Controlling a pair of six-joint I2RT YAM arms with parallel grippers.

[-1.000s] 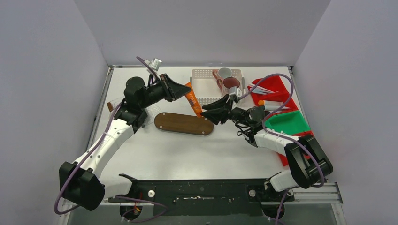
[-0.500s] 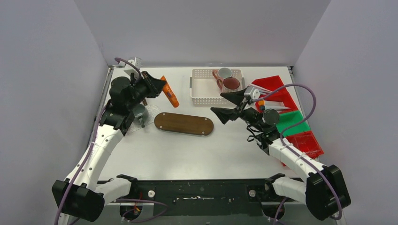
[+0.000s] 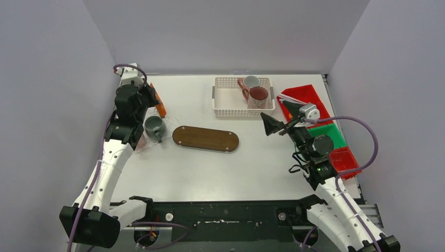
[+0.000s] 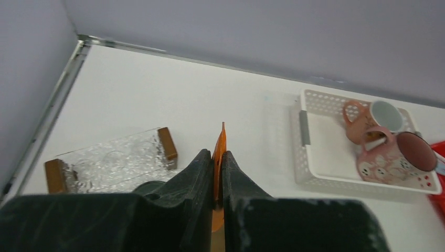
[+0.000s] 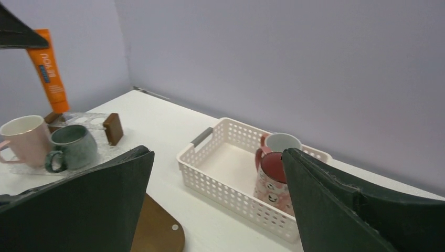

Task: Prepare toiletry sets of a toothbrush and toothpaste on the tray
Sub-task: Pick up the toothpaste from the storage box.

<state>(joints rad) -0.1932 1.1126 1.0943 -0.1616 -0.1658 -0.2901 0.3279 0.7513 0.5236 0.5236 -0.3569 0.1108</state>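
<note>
Left jaws: pinched narrow on the orange tube (image 4: 219,149), gripped by one end. It hangs upright over the far end of the glass tray (image 5: 112,129), and you cannot tell whether its lower end clears the tray. Right jaws: spread wide, holding nothing, well to the right of the tray.

On the tray: pinkish-white mug (image 5: 23,140) and dark green mug (image 5: 73,146), side by side and close together. No tube or brush shows in either. The maroon mug (image 3: 258,95) and the white mug with a pink handle (image 3: 251,82) sit in the white basket (image 3: 226,100), well right of the tray. The wooden board (image 3: 205,138) lies on the tabletop (image 3: 252,163) just right of the tray.

Risks, as you should judge them: held by its tip, the tube may swing or slip on the way down. Lowered off-centre, it could catch a rim and tip a mug or shove it into its neighbour.

Views: the top view hides most of the pinkish-white mug under the left arm. The right wrist shows both mugs and the tube's full length. Only the left wrist shows the pinch itself, edge-on, but there the jaws cover nearly all the dark green mug.
</note>
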